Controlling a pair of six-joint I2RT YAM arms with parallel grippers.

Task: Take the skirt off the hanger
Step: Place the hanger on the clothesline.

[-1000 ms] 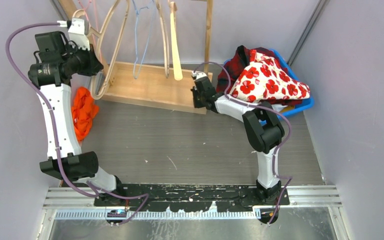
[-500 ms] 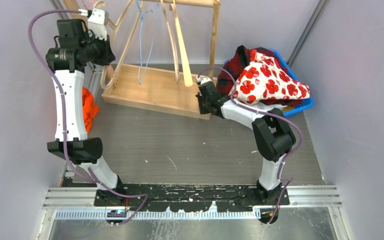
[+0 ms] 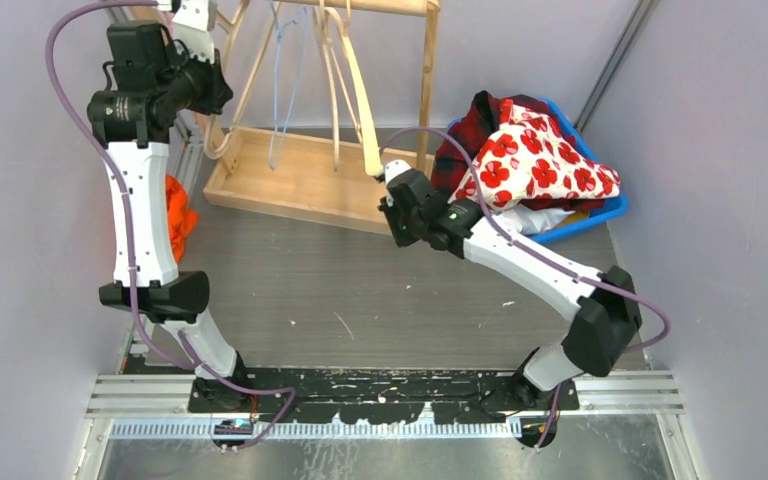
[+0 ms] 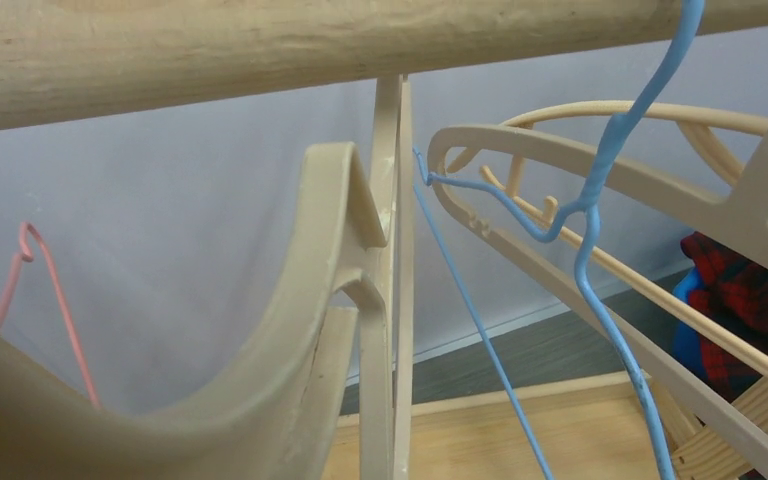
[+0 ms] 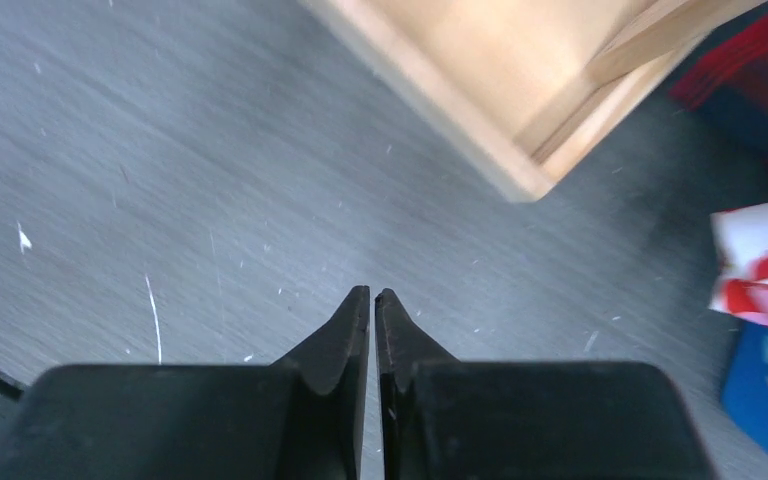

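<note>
The orange skirt point(image 3: 177, 214) lies crumpled on the table at the far left, partly hidden behind my left arm. My left gripper point(image 3: 214, 86) is raised at the top left of the wooden rack and seems shut on a wooden hanger point(image 3: 222, 140). That hanger fills the lower left of the left wrist view point(image 4: 290, 300), just under the rack's rail point(image 4: 260, 50); the fingers themselves do not show there. My right gripper point(image 3: 392, 222) is shut and empty, low over the table by the rack base's front right corner point(image 5: 480, 90); its tips point(image 5: 372, 293) are pressed together.
More wooden hangers point(image 3: 360, 90), a blue wire hanger point(image 4: 600, 200) and a pink wire one point(image 4: 50, 290) hang on the rack. The rack's wooden base point(image 3: 300, 180) lies across the back. A blue bin point(image 3: 605, 213) at the right holds a red-flowered cloth point(image 3: 540, 160) and plaid cloth.
My left arm rose and swung right toward the rack rail with the wooden hanger. My right arm stretched out and its gripper rose beside the rack base.
</note>
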